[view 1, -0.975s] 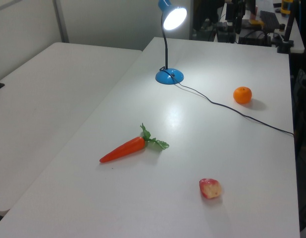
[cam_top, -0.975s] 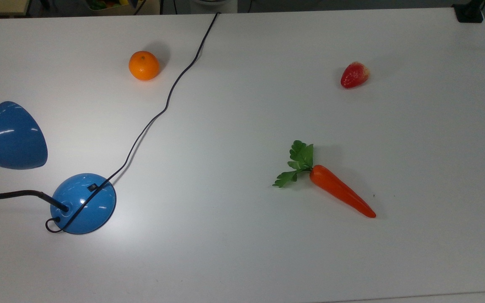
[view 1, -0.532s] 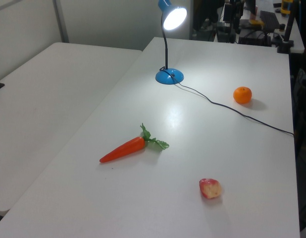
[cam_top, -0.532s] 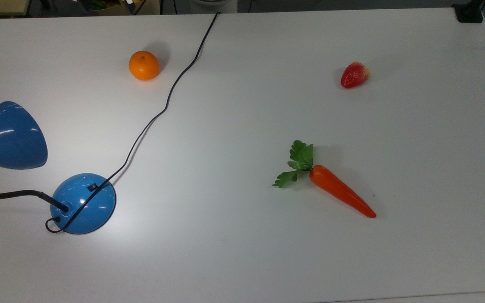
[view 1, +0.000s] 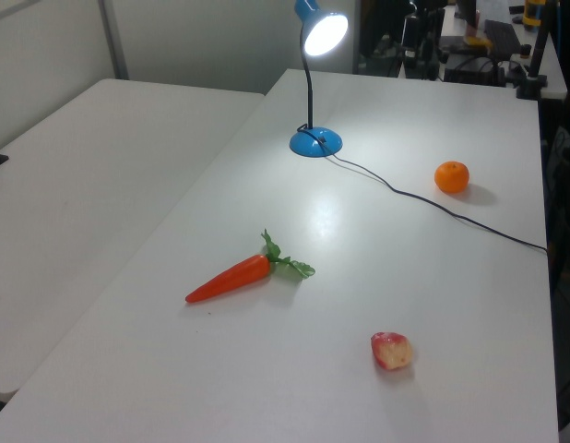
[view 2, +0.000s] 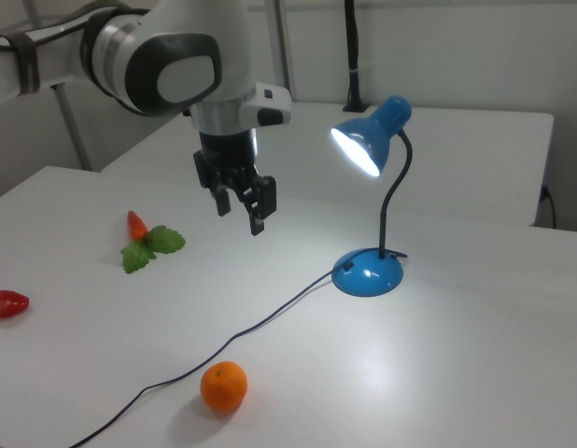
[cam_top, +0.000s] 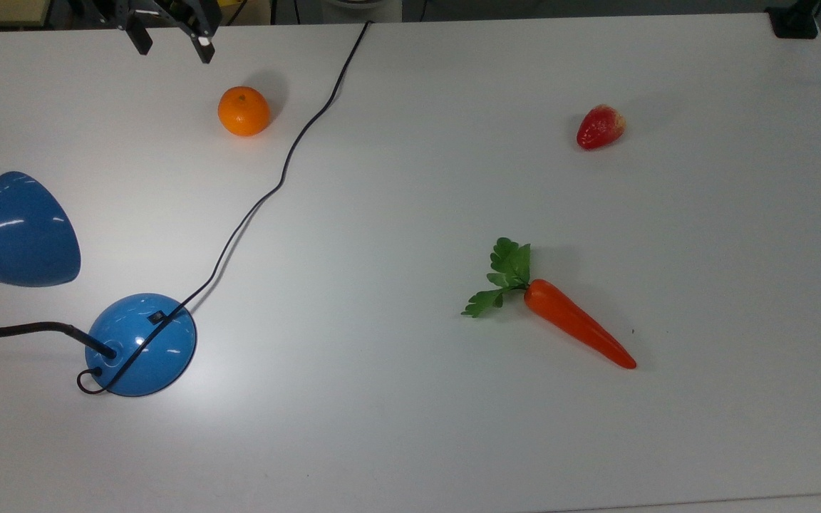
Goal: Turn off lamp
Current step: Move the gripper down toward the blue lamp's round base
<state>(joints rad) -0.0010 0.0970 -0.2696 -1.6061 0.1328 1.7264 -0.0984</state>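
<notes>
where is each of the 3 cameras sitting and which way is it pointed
Top view: overhead, looking down on the white table; only the gripper, open, shows at the upper edge, above the orange.
Left view: raised at the table's carrot end, facing along it toward the lit lamp; no part of the robot is clearly visible.
Right view: raised at the orange's side, facing across; arm and gripper hang above the table.
All three share the lamp, cord, orange, carrot and strawberry.
</notes>
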